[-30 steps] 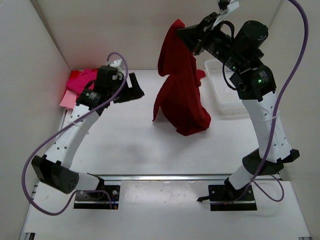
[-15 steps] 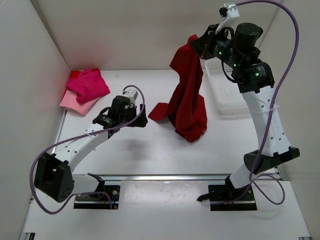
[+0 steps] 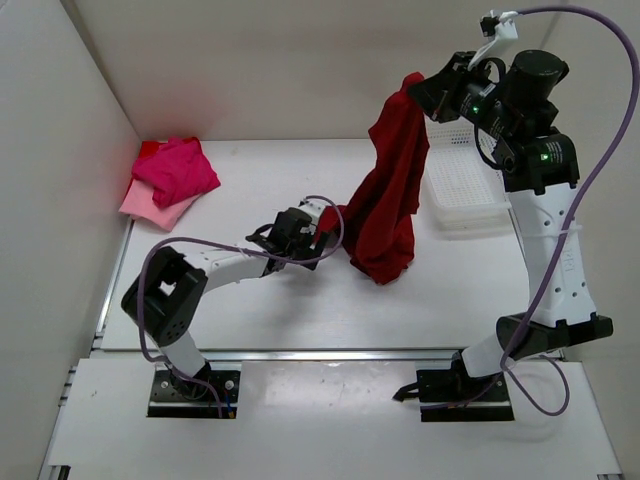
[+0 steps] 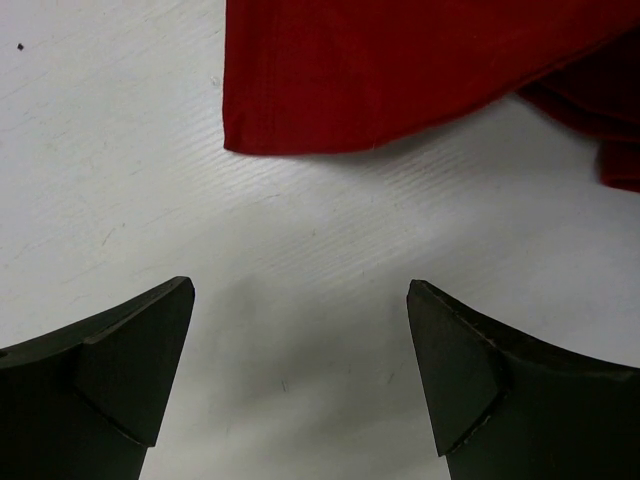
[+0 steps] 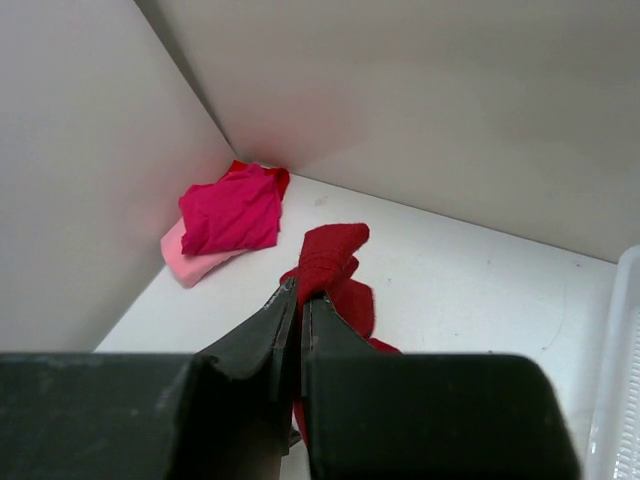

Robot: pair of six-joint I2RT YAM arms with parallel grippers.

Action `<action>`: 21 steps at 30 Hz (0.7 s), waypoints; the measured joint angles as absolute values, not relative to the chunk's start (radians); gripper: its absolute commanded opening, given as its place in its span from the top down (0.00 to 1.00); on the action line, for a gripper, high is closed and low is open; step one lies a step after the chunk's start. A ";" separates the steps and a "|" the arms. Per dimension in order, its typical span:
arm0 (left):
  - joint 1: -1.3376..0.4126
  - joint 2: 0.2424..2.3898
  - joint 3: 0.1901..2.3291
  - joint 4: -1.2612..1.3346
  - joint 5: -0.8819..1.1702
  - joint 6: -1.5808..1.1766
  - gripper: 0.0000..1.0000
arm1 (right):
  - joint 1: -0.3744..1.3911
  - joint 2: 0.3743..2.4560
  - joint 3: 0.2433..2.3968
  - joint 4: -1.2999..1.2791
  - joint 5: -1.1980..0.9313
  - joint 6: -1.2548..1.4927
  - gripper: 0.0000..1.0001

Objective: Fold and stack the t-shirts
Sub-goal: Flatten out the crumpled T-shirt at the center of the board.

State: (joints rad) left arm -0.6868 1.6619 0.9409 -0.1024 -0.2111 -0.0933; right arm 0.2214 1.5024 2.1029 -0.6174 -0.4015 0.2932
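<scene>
Right fingers (image 5: 283,306): clamped together on top of crimson t-shirt (image 3: 395,190); cloth hung down to counter (image 3: 450,290).
Left fingers (image 4: 140,345): stood spread wide, low over counter, just short of hem.

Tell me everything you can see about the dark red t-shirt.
Soft, plain crimson cloth, unfolded. The dark red t-shirt hangs in long folds from the shut right claw, which pinches its top high up. Its lower end lies crumpled on the white table. One hemmed edge lies flat just ahead of the open left claw, untouched.
</scene>
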 measured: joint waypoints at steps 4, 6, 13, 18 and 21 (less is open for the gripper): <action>-0.710 1.703 0.945 -0.059 -0.257 -0.105 0.02 | 0.206 1.486 2.076 -0.610 -0.429 0.311 1.00; -0.699 1.704 0.945 -0.032 -0.269 -0.118 0.01 | 0.200 1.477 2.054 -0.604 -0.440 0.315 1.00; -0.698 1.789 1.033 0.046 -0.286 -0.117 0.11 | 0.162 1.456 1.984 -0.588 -0.491 0.346 1.00; -0.722 1.856 1.061 0.083 -0.250 -0.113 0.16 | 0.161 1.453 1.983 -0.587 -0.502 0.349 1.00; -0.720 1.835 1.018 0.109 -0.239 -0.096 0.17 | 0.160 1.443 1.972 -0.583 -0.508 0.349 1.00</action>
State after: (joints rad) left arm -0.7197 1.8347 1.0183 0.1085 -0.2386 -0.0959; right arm 0.1600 1.4433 1.9717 -0.5835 -0.5083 0.3489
